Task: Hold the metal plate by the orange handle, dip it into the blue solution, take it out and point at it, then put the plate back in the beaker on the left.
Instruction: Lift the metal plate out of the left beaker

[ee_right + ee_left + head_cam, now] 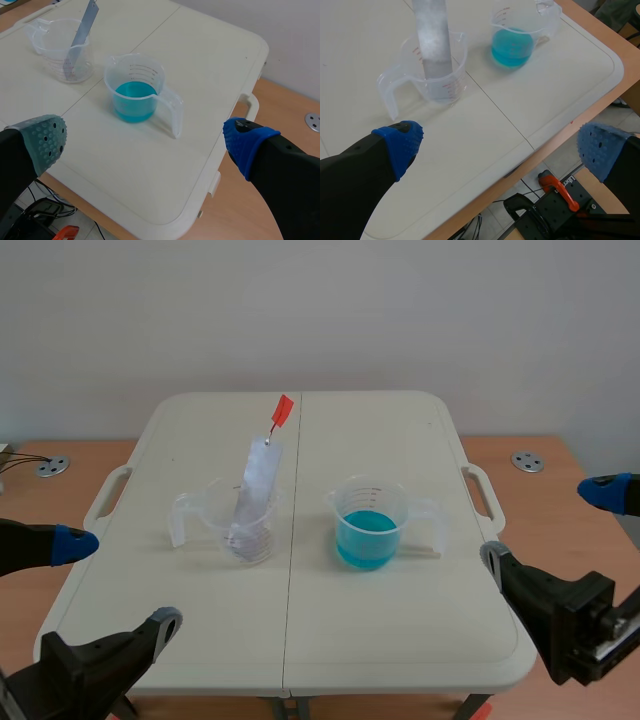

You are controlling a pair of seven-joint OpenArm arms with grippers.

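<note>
A grey metal plate (255,490) leans upright in the clear beaker (240,525) on the left, its orange handle (282,411) sticking up above the rim. To its right stands a second clear beaker (370,525) holding blue solution (366,530). My left gripper (120,585) hovers open at the table's near left corner, well short of the plate (434,40) and its beaker (445,75). My right gripper (550,525) is open off the table's right edge, with the blue beaker (135,85) ahead of it and the plate (80,37) farther off.
The white folding table (400,640) has a centre seam and side handles (483,495). It stands on a wooden surface carrying round metal discs (50,466) (527,461). An orange clamp (557,185) sits below the table's near edge.
</note>
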